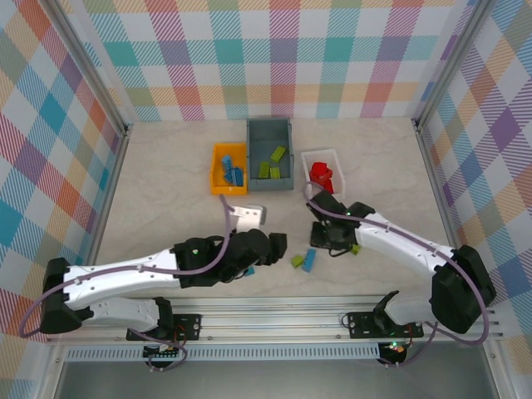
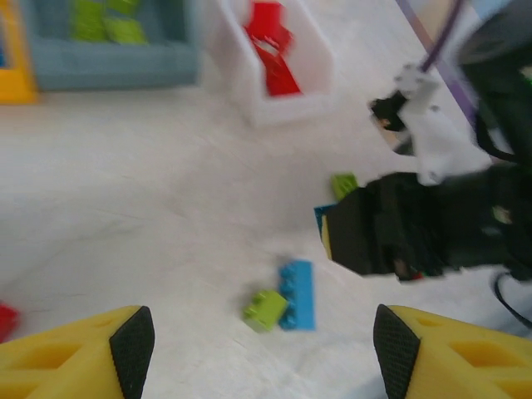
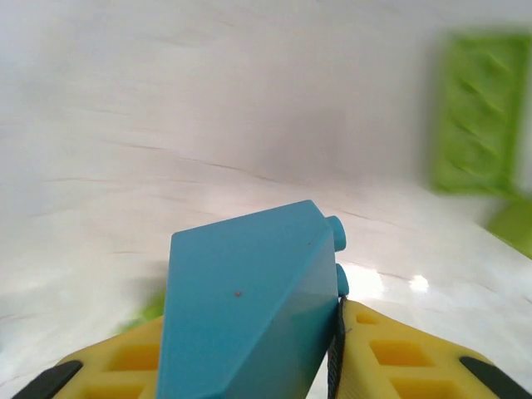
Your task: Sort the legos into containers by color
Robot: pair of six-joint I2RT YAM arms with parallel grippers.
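The marble-look table [image 1: 166, 183] carries 3 bins in a row at its far side. The grey-blue bin [image 1: 266, 133], the biggest, holds lime green bricks [image 1: 272, 164]; how many is hard to tell. Left of it the orange-yellow bin [image 1: 214, 170] holds light blue bricks [image 1: 231, 170], and right of it the white bin [image 1: 329, 156] holds red bricks [image 1: 321, 174]. The left gripper [image 2: 263, 353] hangs with fingers spread wide, nothing between them. The right gripper [image 3: 274, 374] pinches a held blue brick [image 3: 249, 307], its lower part cut off by the frame. Between the grippers a loose blue brick [image 2: 298, 293] and a lime brick [image 2: 266, 309] lie touching. A red piece [image 2: 4, 320] is cut off at the left wrist view's edge.
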